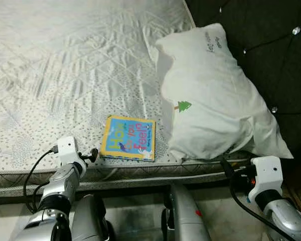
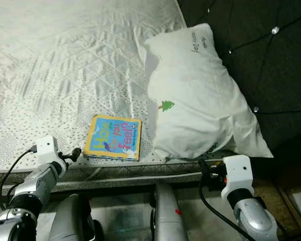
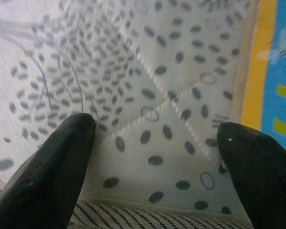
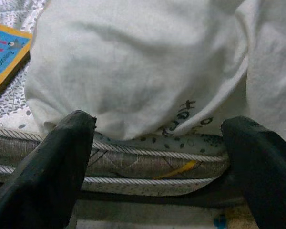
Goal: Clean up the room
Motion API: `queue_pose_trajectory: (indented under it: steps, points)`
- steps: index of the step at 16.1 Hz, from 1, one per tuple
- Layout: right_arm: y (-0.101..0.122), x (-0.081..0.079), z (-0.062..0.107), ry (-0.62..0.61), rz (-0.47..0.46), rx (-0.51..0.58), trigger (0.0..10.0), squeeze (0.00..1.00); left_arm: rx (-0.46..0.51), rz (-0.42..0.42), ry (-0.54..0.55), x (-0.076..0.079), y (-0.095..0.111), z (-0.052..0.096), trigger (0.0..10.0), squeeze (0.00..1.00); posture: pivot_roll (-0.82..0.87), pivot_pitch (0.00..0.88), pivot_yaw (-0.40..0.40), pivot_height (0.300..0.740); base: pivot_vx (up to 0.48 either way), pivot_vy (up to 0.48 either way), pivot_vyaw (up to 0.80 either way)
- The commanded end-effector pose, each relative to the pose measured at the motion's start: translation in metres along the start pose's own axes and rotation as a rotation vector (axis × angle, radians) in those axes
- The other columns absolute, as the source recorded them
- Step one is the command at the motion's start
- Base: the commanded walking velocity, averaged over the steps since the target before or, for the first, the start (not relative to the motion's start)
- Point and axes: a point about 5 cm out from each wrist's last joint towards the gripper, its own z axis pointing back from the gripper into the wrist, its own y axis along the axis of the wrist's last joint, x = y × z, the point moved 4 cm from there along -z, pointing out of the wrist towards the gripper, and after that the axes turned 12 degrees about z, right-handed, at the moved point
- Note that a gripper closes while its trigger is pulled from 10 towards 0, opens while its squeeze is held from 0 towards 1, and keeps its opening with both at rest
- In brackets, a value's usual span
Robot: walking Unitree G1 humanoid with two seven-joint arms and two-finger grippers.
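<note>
A children's book [image 1: 128, 138] with a yellow border and blue cover lies flat near the front edge of the mattress [image 1: 65, 60]. A white pillow [image 1: 210, 100] with a small green tree print rests to its right, leaning on the headboard. My left gripper [image 1: 92, 155] is open and low over the mattress edge, just left of the book [image 3: 271, 71], with nothing between its fingers. My right gripper [image 4: 157, 121] is open in front of the mattress side, just below the pillow's [image 4: 143, 62] front edge, holding nothing.
A dark padded headboard [image 1: 271, 50] with shiny studs runs along the right. The mattress's piped front edge [image 4: 133, 162] faces me. My silver legs [image 1: 185, 216] stand on the pale floor below it.
</note>
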Motion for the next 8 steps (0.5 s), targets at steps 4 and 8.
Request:
queue_pose_trajectory:
  steps: [4, 8]
  points:
    - [-0.0013, 0.0074, 0.0058, -0.015, 0.005, -0.019, 10.0, 0.0, -0.03, 0.038, 0.041, -0.008, -0.0094, 0.0003, 10.0, 0.0, -0.31, 0.281, -0.058, 0.603, 0.0, 0.0, 0.0]
    - [0.0002, 0.0089, 0.0047, -0.017, 0.003, -0.024, 10.0, 0.0, -0.04, 0.041, 0.043, -0.0091, -0.0131, -0.0002, 10.0, 0.0, -0.31, 0.282, -0.059, 0.603, 0.0, 0.0, 0.0]
